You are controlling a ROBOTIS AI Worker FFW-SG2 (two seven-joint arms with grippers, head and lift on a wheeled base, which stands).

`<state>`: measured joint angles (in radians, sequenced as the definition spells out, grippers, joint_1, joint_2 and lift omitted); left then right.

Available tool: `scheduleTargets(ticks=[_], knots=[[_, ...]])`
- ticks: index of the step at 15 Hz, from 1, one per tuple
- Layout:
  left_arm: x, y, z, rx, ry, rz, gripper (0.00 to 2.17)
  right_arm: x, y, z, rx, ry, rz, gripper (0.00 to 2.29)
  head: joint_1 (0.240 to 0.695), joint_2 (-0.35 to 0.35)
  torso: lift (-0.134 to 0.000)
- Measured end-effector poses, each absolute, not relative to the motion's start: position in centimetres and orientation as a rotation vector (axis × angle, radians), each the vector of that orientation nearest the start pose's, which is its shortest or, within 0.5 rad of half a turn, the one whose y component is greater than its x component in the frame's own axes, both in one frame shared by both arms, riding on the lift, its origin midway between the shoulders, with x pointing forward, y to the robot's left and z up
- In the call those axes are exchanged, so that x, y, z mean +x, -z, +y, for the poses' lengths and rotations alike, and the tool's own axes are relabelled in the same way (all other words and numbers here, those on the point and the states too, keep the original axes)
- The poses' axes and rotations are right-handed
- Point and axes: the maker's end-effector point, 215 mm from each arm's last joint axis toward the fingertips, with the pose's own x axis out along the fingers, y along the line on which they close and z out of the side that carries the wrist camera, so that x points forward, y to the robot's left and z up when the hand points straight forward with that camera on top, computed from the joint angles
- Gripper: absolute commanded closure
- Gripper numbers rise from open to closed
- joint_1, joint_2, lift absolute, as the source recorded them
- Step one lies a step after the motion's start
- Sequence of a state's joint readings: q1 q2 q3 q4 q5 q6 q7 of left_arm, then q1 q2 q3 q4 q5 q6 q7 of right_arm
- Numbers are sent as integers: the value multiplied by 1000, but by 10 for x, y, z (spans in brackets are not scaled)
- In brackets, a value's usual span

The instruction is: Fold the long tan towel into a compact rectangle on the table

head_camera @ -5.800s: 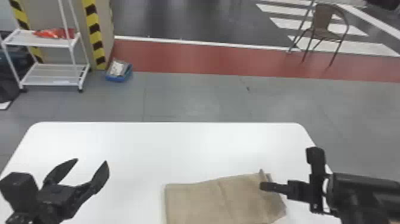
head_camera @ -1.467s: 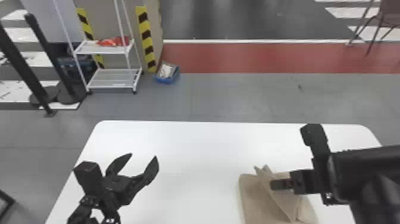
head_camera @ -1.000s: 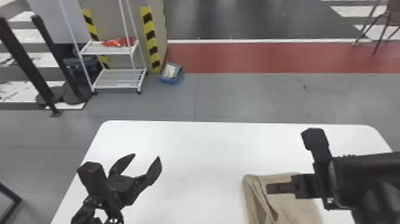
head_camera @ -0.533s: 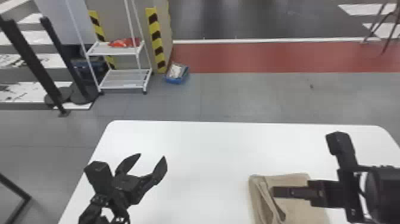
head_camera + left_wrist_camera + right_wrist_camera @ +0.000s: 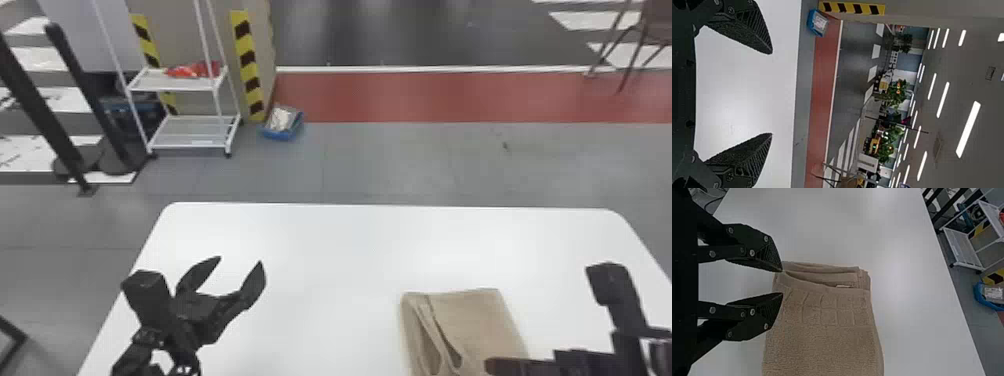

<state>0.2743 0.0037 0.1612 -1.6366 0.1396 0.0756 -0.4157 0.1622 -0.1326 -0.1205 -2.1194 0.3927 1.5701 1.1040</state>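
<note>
My towel (image 5: 482, 320) lies folded on the white worktop (image 5: 350, 245), right of centre and toward the near side, its closest part running past the bottom of the head view. Along its left side the layers gape into loose, upright-looking loops; the rest looks fairly flat, with a straight far edge. In the right wrist view, a small pale tag (image 5: 843, 286) peeks out between the stacked layers, beside a band woven in squares.

My right gripper (image 5: 490, 367) comes in from the right, over the towel's near part. Its jaws are closing, parted by a modest gap, with the tips over the towel's edge; whether they touch the cloth I cannot tell. My left gripper (image 5: 239, 260) hovers over the left part of the worktop, well apart from the towel, its jaws released and spread wide.

Beyond the worktop, on the grey floor (image 5: 400, 165), stand a white rack (image 5: 195, 145) holding something red (image 5: 192, 70) on its upper shelf, and a blue bin (image 5: 280, 134) just beside it. Black posts (image 5: 85, 92) rise at far left; a brown chair (image 5: 655, 22) shows at far right, past a red floor strip (image 5: 425, 97).
</note>
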Motion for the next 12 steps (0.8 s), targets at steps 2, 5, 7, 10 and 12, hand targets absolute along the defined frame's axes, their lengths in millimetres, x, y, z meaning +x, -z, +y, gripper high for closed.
scheduleTargets(ticks=[2,5,7,10,12], knots=[[480,462,231,-169,248,242,151,332,489,-241,324,-411,1168,1754,695,-12,0],[479,463,229,-169,252,245,151,321,506,-262,296,-351,1221,1754,695,-40,0],[479,464,230,-169,252,246,151,320,519,-275,283,-309,1259,1754,695,-64,0],[479,463,229,-169,253,245,151,325,533,-293,265,-249,1302,1754,695,-83,0],[479,463,229,-169,253,244,151,331,540,-302,251,-213,1319,1754,695,-97,0]])
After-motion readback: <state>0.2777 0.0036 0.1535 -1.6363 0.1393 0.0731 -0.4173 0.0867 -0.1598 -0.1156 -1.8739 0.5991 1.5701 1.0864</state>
